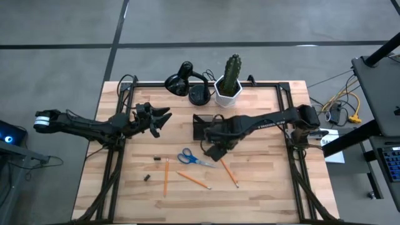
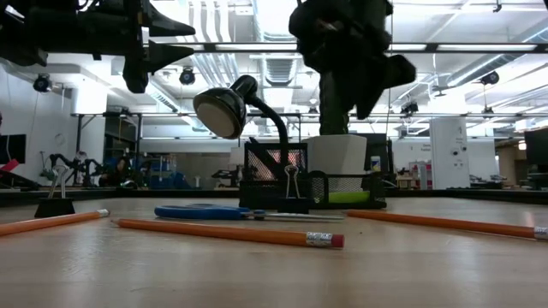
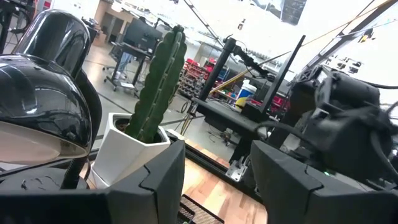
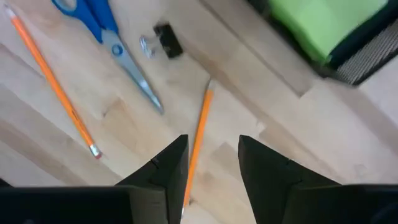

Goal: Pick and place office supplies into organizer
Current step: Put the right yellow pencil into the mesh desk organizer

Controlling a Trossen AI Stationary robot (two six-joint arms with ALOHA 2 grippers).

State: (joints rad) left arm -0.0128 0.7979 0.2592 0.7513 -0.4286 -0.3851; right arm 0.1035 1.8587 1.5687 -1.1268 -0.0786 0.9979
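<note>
The black organizer [image 1: 201, 127] stands mid-table with a lime-green sticky pad [image 4: 328, 23] in it. In front of it lie blue-handled scissors [image 1: 192, 157], three orange pencils [image 1: 166, 177] [image 1: 194, 180] [image 1: 229, 173] and small black binder clips [image 1: 157, 160] [image 1: 147, 177] [image 4: 164, 41]. My right gripper [image 4: 213, 163] hangs open above the wood just in front of the organizer, pointing down over one pencil [image 4: 200, 132], with nothing between its fingers. My left gripper [image 1: 164, 117] waits open at the left, raised above the table.
A black desk lamp [image 1: 182, 81] and a cactus in a white pot [image 1: 230, 84] stand at the far edge behind the organizer. Black frame rails run along the table's left and right sides. Bare wood shows near the front edge.
</note>
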